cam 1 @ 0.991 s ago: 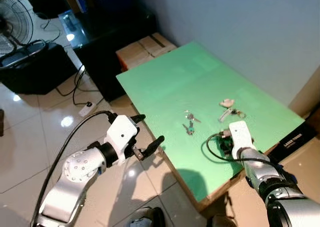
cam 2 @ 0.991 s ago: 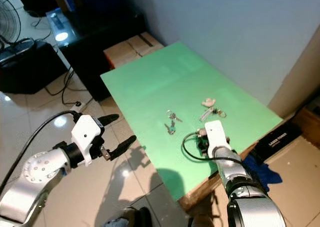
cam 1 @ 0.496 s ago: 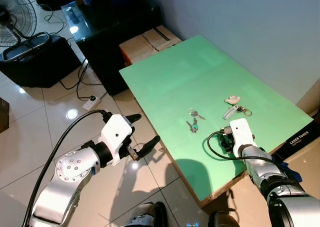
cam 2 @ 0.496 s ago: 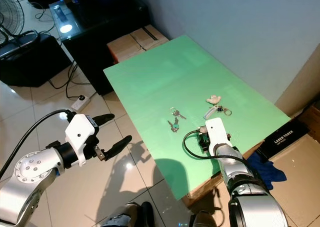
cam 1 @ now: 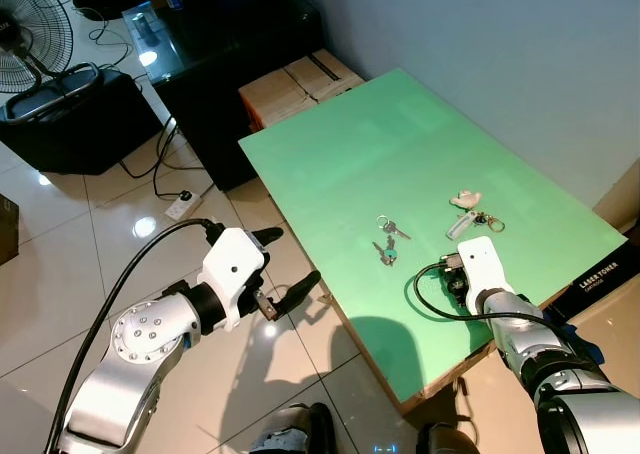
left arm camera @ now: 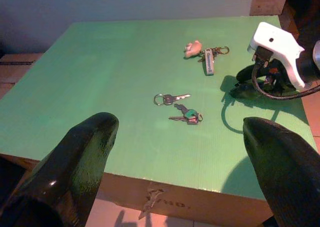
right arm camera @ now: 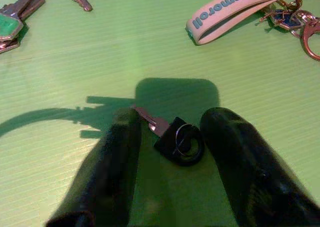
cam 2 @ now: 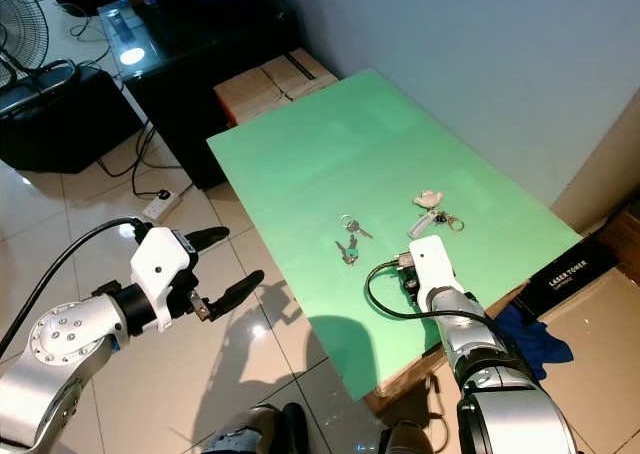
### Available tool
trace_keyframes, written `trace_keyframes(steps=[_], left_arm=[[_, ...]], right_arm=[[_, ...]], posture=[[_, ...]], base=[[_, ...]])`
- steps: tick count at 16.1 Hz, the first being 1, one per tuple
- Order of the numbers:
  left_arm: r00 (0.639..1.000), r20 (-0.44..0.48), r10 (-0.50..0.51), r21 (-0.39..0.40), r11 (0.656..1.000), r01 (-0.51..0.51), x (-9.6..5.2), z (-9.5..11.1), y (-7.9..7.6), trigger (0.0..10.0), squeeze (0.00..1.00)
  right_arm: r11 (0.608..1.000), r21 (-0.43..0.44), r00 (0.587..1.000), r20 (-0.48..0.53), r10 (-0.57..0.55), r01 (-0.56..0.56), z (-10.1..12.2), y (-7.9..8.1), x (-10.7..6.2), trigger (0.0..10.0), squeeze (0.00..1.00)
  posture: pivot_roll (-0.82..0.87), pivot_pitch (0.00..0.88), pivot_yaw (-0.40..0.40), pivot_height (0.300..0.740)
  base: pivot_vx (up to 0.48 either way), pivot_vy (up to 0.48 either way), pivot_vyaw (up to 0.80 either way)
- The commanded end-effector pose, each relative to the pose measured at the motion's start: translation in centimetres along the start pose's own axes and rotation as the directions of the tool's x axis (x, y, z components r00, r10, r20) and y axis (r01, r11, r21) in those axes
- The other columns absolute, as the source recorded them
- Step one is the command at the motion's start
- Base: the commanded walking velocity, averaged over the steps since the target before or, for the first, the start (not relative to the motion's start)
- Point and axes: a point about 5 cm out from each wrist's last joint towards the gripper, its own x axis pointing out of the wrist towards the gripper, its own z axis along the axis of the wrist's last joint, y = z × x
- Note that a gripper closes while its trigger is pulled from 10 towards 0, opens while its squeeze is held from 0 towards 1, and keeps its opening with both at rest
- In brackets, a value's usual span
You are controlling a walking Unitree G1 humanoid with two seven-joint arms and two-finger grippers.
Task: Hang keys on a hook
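Note:
On the green table (cam 1: 350, 144) lie a silver key on a ring (cam 1: 388, 228), a green-headed key bunch (cam 1: 384, 256) and a lanyard strap keychain with a pink charm (cam 1: 467, 212). My right gripper (right arm camera: 172, 116) rests low on the table near its front edge, open. A small black key with a ring (right arm camera: 176, 136) lies between its fingers, touching neither. My left gripper (cam 1: 289, 262) hangs open over the floor beside the table's near-left edge, holding nothing. It faces the keys (left arm camera: 181, 112).
Cardboard boxes (cam 1: 300, 82) and a black cabinet (cam 1: 215, 44) stand beyond the table's far-left end. A fan (cam 1: 30, 24) stands on a black box and a power strip (cam 1: 178, 209) is on the tiled floor to the left. A black toner box (cam 1: 603, 274) lies past the table's right corner.
The head view shifted a little in the first half second and has stayed still since. Both grippers keep about the same places and both stay open.

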Motion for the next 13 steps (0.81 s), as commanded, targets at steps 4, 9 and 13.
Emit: trace_keyframes(steps=[4,9,13], left_arm=[[1.0,-0.014,0.012,0.012,1.0,-0.012,-0.12,-0.13,0.31,10.0,0.0],[1.0,-0.012,0.012,0.013,1.0,-0.011,0.03,-0.09,0.23,10.0,0.0],[1.0,-0.009,0.007,0.013,1.0,-0.006,0.11,-0.06,0.1,10.0,0.0]], right_arm=[[1.0,0.015,0.998,-0.057,0.002,-0.001,-1.47,0.73,-0.24,1.3,0.0],[0.999,0.04,0.998,-0.055,-0.022,0.025,-1.54,0.6,-0.26,0.0,0.0],[0.997,0.064,0.998,-0.052,-0.04,0.044,-1.61,0.39,-0.32,0.0,0.0]], posture=[[0.14,0.166,0.179,0.74],[0.13,0.157,0.184,0.74],[0.13,0.15,0.188,0.74]], base=[[0.0,0.0,0.0],[0.0,0.0,0.0],[0.0,0.0,0.0]])
